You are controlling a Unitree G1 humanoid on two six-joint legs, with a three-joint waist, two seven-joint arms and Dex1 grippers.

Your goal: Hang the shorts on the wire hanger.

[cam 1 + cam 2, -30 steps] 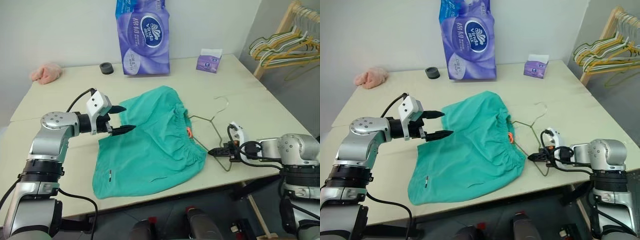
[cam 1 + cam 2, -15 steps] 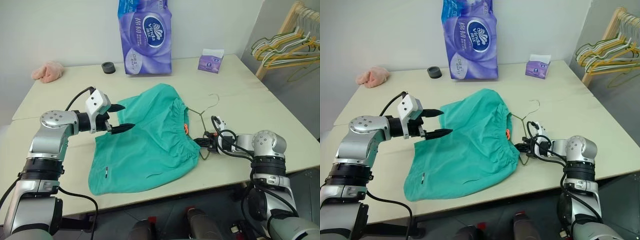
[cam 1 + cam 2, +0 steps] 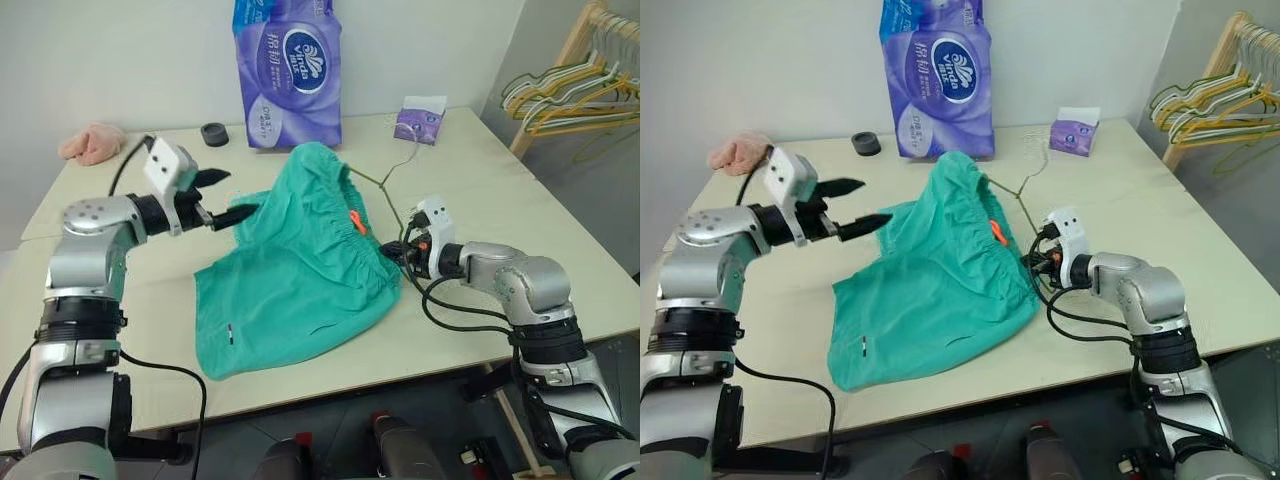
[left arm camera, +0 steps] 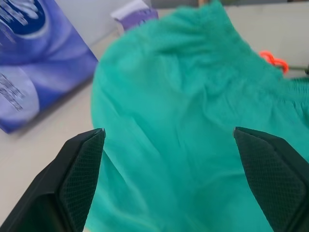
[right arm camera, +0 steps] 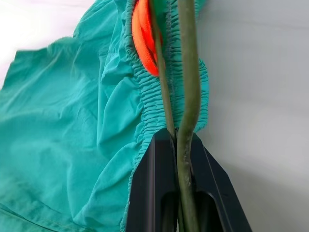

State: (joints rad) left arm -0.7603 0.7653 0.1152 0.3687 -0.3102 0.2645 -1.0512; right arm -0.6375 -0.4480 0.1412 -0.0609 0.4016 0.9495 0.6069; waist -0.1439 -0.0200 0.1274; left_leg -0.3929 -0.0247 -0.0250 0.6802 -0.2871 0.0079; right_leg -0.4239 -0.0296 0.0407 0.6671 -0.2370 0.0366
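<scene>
Table (image 3: 560,225): one shorts (image 3: 300,270), one wire hanger (image 3: 385,180) (right claw (image 3: 392,252) clamping).

Soft matt cloth shorts (image 3: 300,270)

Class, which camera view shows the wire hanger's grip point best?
The right wrist view: the wire hanger runs straight into the shut jaws of the right gripper, beside the shorts. The two eye views show the hanger's hook and thin arms rising toward the tissue box; the left wrist view shows cloth.

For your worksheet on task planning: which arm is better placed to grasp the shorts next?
Left. The left gripper hovers open over the shorts, while the right gripper is shut on the wire hanger.
</scene>
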